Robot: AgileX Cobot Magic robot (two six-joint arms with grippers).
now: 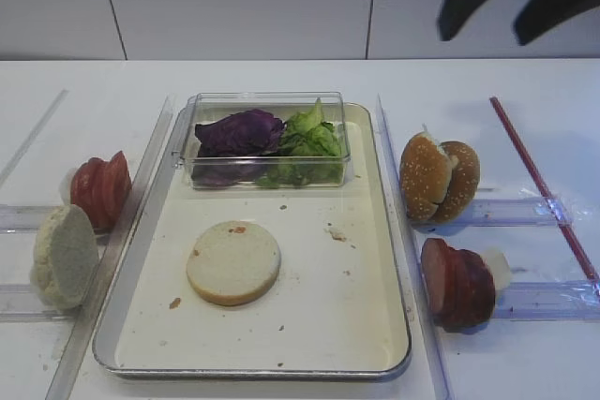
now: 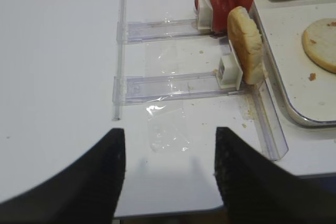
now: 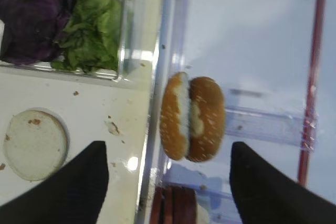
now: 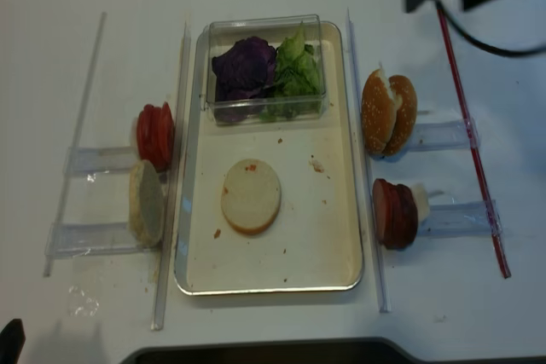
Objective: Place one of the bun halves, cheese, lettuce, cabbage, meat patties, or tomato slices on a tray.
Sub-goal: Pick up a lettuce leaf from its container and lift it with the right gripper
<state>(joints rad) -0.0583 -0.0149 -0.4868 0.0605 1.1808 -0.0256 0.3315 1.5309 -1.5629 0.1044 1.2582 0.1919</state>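
White table (image 1: 281, 77), metal tray (image 1: 394, 325) at centre, clear racks (image 1: 525, 211), red rod (image 1: 539, 180).

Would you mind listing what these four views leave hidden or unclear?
- Right tool: the wrist view shows only two dark fingers cut by the bottom edge; the overhead views show a dark blur at the top.
- Left tool: likewise cut by the bottom edge.
- Lettuce: lower leaves blurred behind the clear box wall.
- Meat patties: cut off by the frame edge in the right wrist view.

Bright, even overhead light, soft shadows, glare on the tray (image 3: 137, 162) rim, right wrist view blurred.
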